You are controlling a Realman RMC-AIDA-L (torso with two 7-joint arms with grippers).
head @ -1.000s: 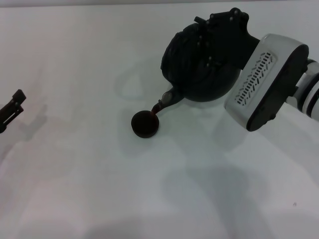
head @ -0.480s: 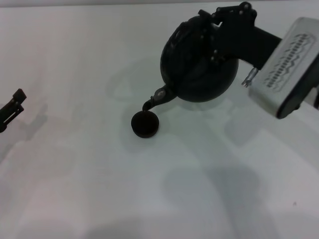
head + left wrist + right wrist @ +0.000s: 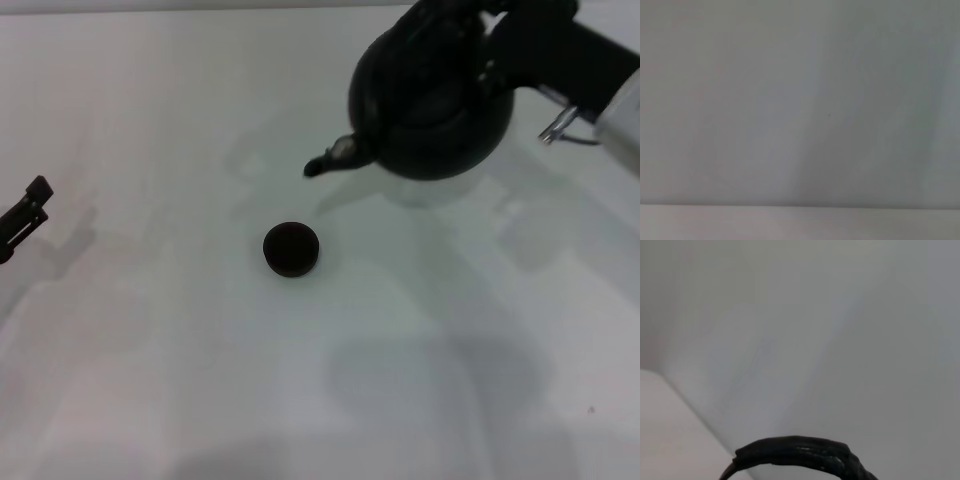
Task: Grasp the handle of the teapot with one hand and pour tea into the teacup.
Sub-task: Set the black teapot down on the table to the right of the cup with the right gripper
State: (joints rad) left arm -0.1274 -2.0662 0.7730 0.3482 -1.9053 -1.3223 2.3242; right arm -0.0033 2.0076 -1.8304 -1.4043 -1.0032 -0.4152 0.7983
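head view cuts off right pincer (image 3: 470, 12) — teapot (image 3: 430, 100) handle (image 3: 800, 452) hidden.

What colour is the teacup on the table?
Dark brown-black all over; the teacup shows best in the head view.
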